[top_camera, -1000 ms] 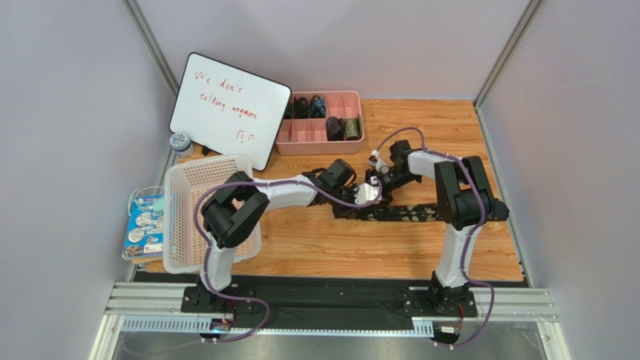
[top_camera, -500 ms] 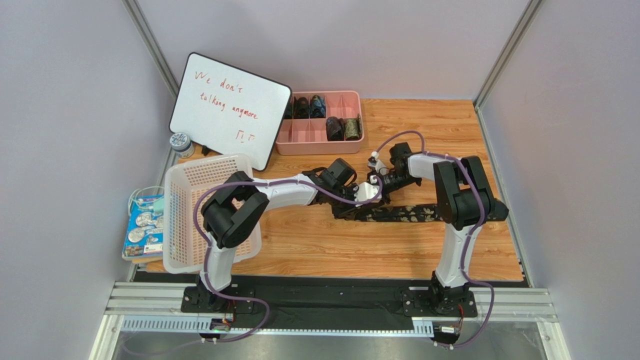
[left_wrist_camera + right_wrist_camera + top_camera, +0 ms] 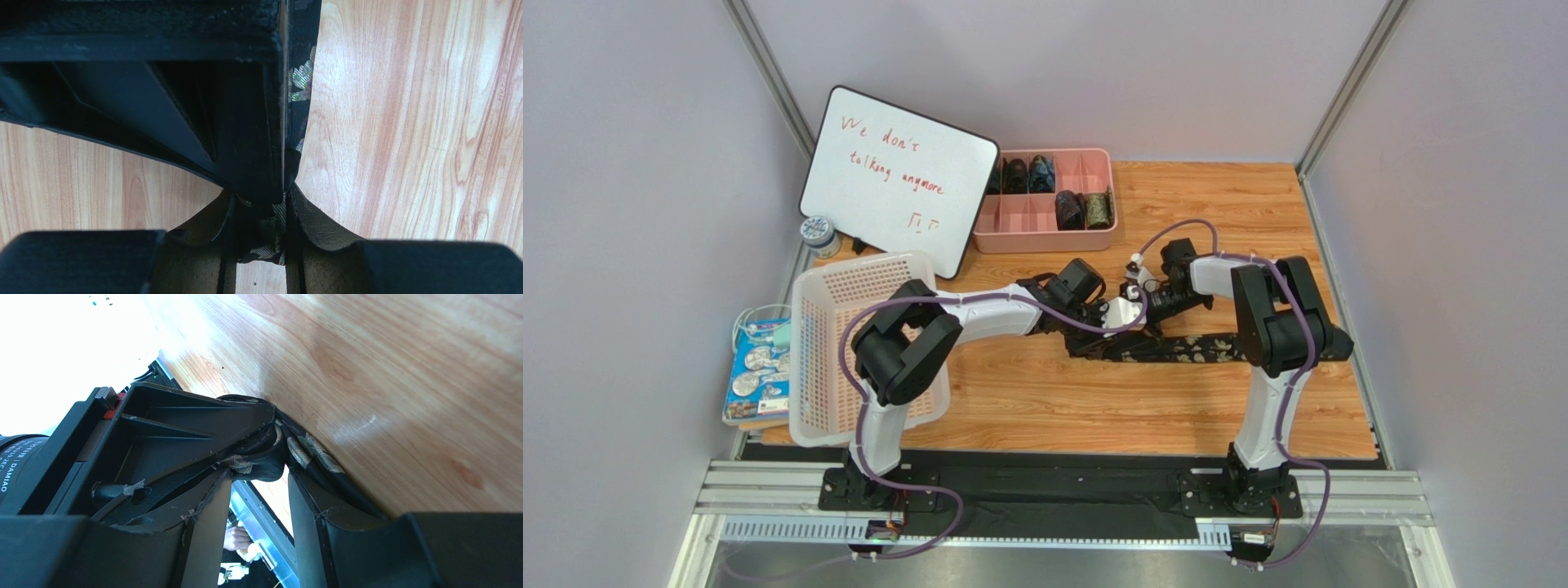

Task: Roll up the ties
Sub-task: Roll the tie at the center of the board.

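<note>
**Operator:** Where's the tie?

**Spotter:** Your tie (image 3: pixel 1192 350) lies flat on the table (image 3: pixel 1075 417), near the middle. It runs left to right, dark with pale flecks. Its right end shows just past your right arm (image 3: pixel 1271 325). Its left end is where your two grippers meet.

**Operator:** What's the left one doing?

**Spotter:** Your left gripper (image 3: pixel 261 229) is narrow and clamped on the tie. You can see patterned fabric pinched between its fingers. In its wrist view, the strip runs away over the wood, beside the black body of the other gripper.

**Operator:** And the right?

**Spotter:** Your right gripper (image 3: pixel 261 478) is partway open, with its fingers apart and light showing between them. A small coil of the tie sits right at the tips, close against the left gripper. I can't tell whether the pads touch the coil.

**Operator:** Anything else on the table that matters?

**Spotter:** Yes, there are rolled ties (image 3: pixel 1069 210) in the pink tray (image 3: pixel 979 233) at the far edge. They're dark bundles in separate compartments, well apart from where you're working.
</note>
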